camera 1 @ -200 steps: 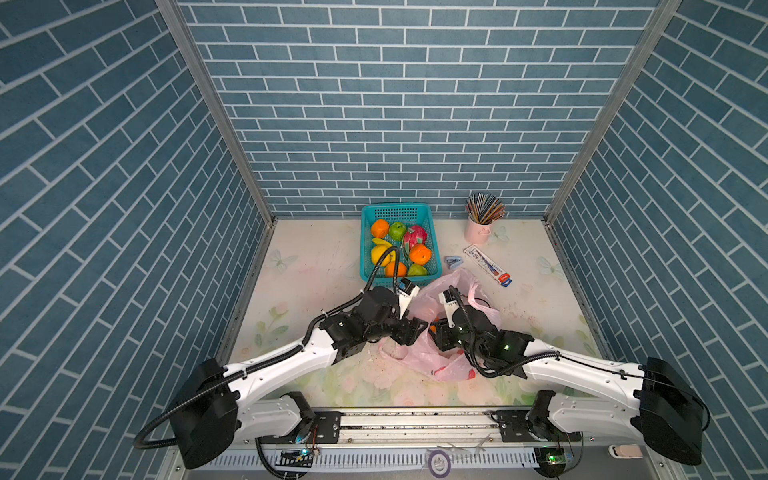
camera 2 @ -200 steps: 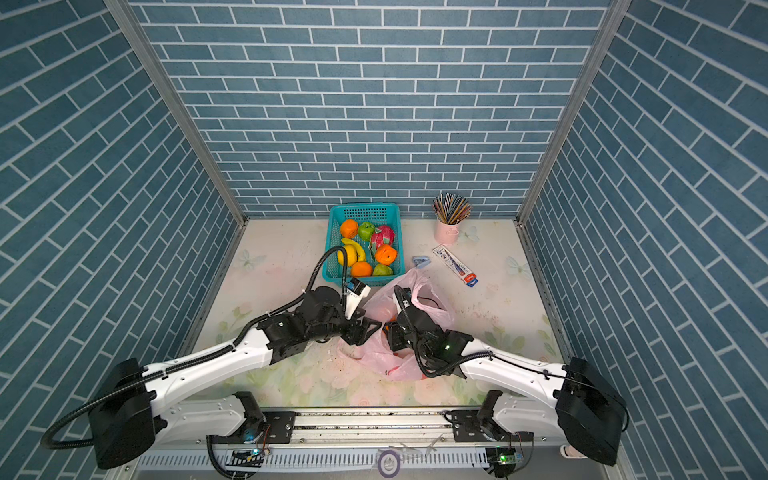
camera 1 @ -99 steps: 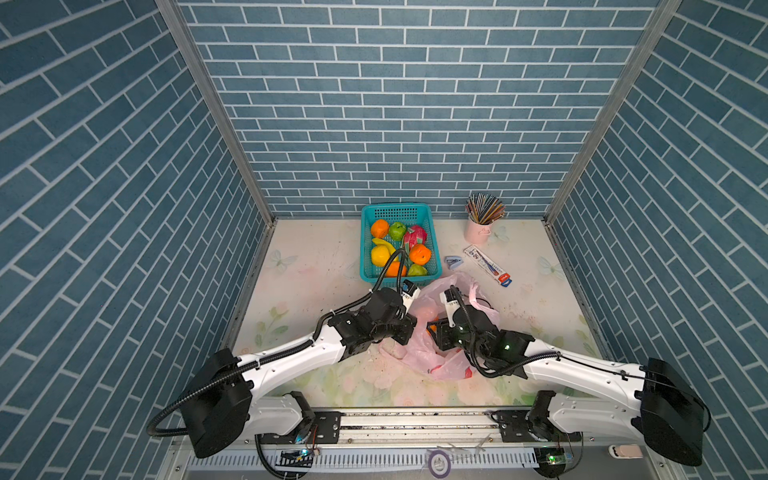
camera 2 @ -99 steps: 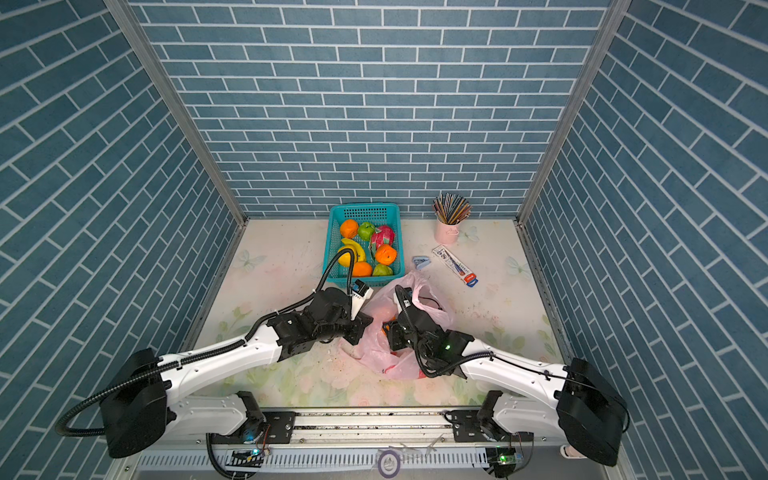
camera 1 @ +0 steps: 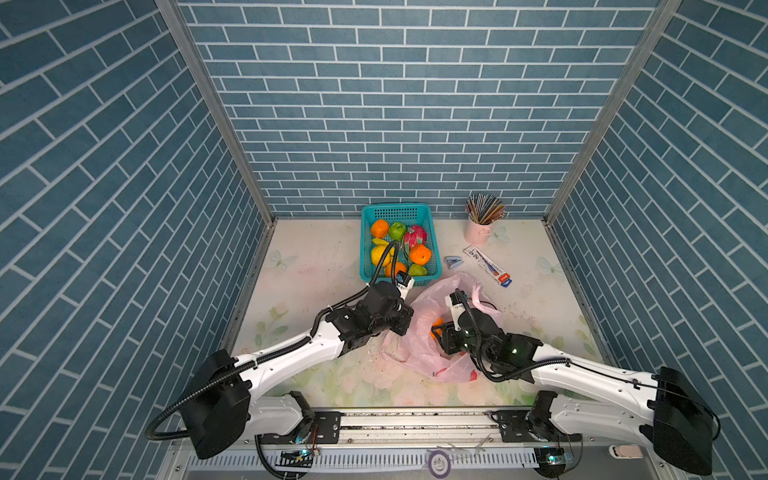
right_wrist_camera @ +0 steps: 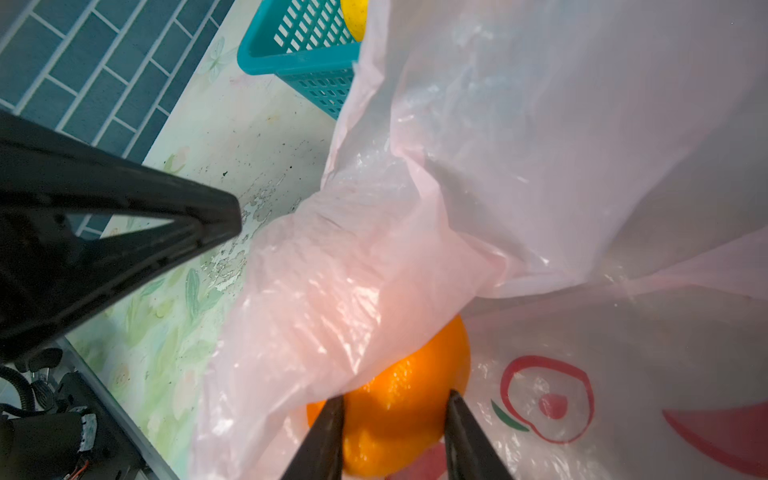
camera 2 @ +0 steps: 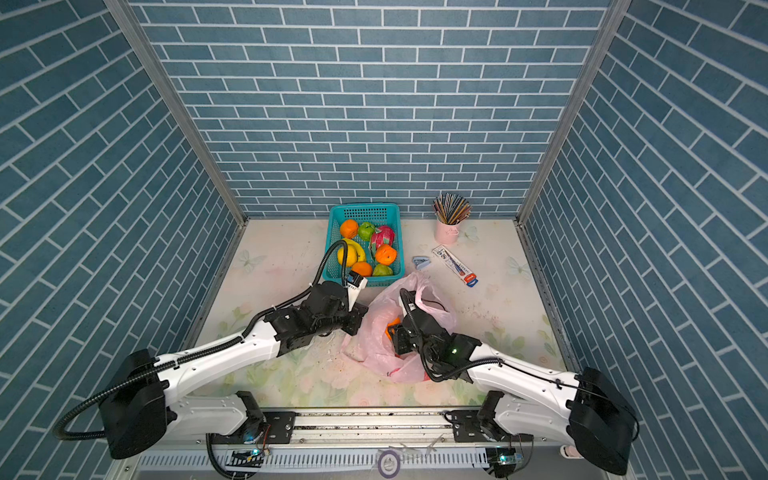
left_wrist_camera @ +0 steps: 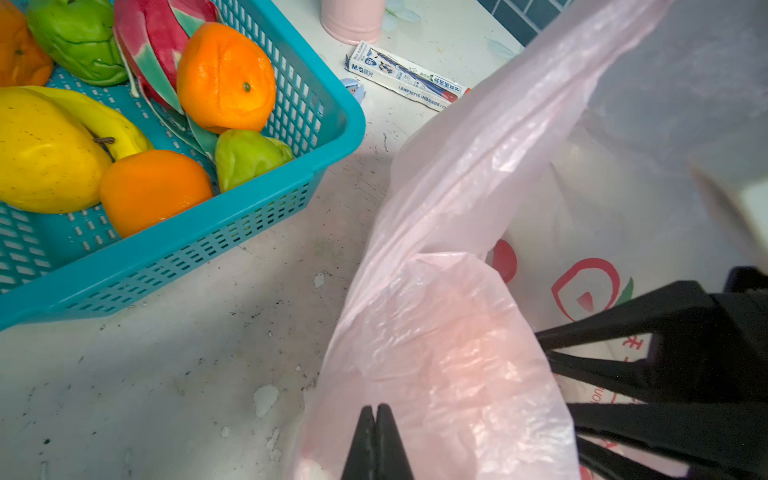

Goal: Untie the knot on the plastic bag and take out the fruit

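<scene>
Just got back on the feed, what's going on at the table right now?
The left end effector is shut, apparently on nothing, next to the plastic bag. The right end effector reaches inside the bag, its fingers closed on either side of an orange that is not lifted out yet. Other fruit already lies in the teal basket beside the bag.

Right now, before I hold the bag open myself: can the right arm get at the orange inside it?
Probably yes. The right gripper is inside the plastic bag, its jaws against both sides of the orange; only a fold of pink film drapes part of it.
</scene>
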### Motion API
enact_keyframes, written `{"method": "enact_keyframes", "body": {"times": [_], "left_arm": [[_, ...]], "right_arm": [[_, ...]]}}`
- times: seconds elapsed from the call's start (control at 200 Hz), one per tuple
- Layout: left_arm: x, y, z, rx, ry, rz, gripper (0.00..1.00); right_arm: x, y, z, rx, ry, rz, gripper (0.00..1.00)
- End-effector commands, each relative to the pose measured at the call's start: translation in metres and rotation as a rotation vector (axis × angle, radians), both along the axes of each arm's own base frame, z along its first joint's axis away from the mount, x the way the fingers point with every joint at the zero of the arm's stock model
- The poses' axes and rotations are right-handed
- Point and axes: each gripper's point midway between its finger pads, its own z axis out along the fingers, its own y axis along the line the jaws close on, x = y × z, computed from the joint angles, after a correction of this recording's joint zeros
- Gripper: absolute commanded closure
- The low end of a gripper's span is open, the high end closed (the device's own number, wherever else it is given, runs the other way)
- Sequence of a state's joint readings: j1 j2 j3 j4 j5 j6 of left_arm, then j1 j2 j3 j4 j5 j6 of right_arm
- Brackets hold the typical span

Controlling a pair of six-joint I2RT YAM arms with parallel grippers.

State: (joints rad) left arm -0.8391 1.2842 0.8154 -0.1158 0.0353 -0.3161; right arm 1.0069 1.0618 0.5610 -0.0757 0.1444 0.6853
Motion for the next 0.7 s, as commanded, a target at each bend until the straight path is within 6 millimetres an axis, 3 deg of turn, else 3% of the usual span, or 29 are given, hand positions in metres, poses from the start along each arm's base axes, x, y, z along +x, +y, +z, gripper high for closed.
{"method": "enact_keyframes", "body": {"times": [0.0,0.1,0.185,0.245,0.35,0.42,0.64,0.695], "left_arm": [[0.009,0.003,0.000,0.024,-0.010,0.016,1.00],[-0.002,-0.018,0.011,-0.070,0.001,-0.102,1.00],[-0.014,-0.029,0.022,-0.146,0.022,-0.145,0.42],[-0.023,-0.033,0.031,-0.154,0.007,-0.160,0.27],[-0.037,-0.039,0.031,-0.103,-0.035,-0.151,0.17],[-0.040,-0.041,0.017,-0.060,-0.026,-0.138,0.15],[-0.026,-0.038,-0.017,0.085,-0.038,-0.060,0.16],[-0.024,-0.037,-0.022,0.102,-0.041,-0.051,0.22]], "right_arm": [[0.000,-0.014,0.002,0.010,0.008,-0.061,0.63],[0.002,-0.019,0.003,0.025,-0.016,-0.086,0.63],[0.003,-0.020,0.003,0.028,-0.020,-0.092,0.63],[0.003,-0.021,0.001,0.021,-0.015,-0.099,0.63],[0.004,-0.022,0.001,0.024,-0.013,-0.111,0.63],[0.004,-0.021,0.001,0.029,-0.014,-0.110,0.63],[0.004,-0.019,0.005,0.038,-0.011,-0.104,0.64],[0.003,-0.019,0.006,0.039,-0.012,-0.103,0.64]]}}
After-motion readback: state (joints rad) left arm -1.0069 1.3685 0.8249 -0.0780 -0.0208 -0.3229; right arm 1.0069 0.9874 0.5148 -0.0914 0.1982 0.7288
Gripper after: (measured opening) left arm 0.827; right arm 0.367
